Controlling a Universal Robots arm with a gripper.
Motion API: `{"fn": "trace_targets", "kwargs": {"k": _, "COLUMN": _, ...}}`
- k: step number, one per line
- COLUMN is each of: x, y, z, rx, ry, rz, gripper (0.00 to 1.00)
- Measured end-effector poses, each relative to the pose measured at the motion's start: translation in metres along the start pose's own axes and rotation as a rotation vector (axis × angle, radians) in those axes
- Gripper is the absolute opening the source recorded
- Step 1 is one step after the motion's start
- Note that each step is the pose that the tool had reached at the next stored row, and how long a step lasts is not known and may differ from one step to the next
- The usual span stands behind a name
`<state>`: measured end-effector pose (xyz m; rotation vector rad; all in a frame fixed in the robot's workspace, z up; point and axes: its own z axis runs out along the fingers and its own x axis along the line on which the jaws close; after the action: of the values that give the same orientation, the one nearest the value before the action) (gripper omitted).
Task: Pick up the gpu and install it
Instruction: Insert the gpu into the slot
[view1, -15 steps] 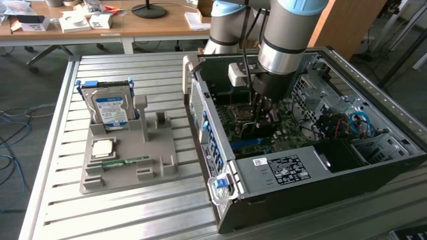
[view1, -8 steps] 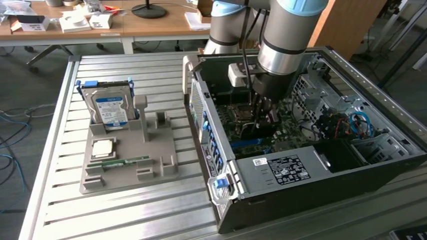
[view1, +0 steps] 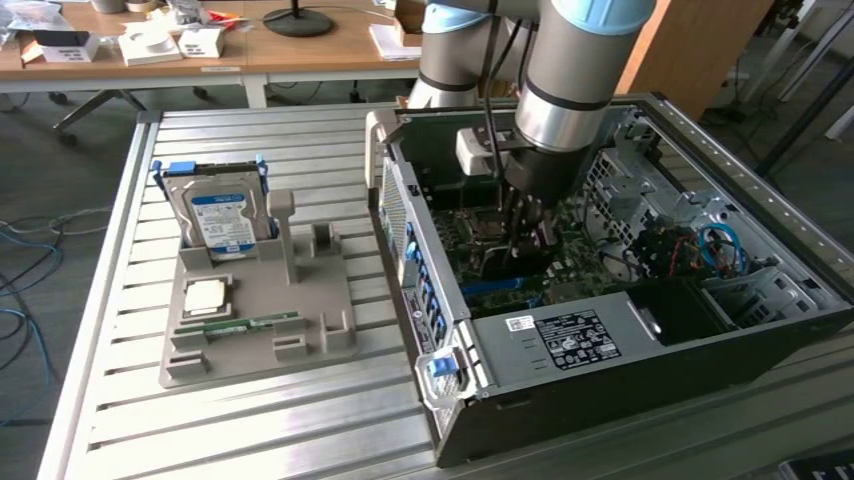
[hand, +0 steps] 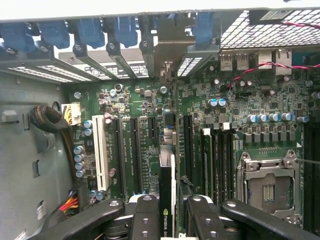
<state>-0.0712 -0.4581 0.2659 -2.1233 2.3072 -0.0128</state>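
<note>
While the thin, flat, dark grey-black gpu (hand: 166, 182) is clamped edge-on between the black metal fingers (hand: 145, 217) of the gripper (hand: 167, 212), the pick-up half of the task can be judged done and the installation under way. The jaws are closed part-way onto the card's two flat faces, with no gap seen between pads and card. From the fingertips the card is pointed down towards the green motherboard (hand: 240, 100), and it is lined up with the long black expansion slots (hand: 135, 150) just beyond them. Whether its edge is already touching a slot cannot be told; it is not seen to be seated, so pressing home is judged to be left. To one side of the held card a white expansion slot (hand: 101, 152) is seen, and to the other side the square silvery processor socket (hand: 270, 185). Farther beyond the gripper, at the rear wall, a row of blue plastic bracket latches (hand: 90, 30) is found. In the exterior view the gripper (view1: 525, 225) is seen lowered into the open black computer case (view1: 601, 340). Well apart from it, outside the case on the slatted aluminium table (view1: 267, 420), a grey moulded parts holder (view1: 314, 340) is set, in which a silver hard drive with a blue-white label (view1: 220, 220) and a narrow green memory stick (view1: 240, 325) are kept.
</note>
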Motion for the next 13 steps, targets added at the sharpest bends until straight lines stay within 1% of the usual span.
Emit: {"fn": "trace_targets", "kwargs": {"k": 13, "x": -0.0001, "y": -0.0007, "z": 0.0011, "rx": 0.0001, "ry": 0.0000, "rz": 0.000, "gripper": 0.26}}
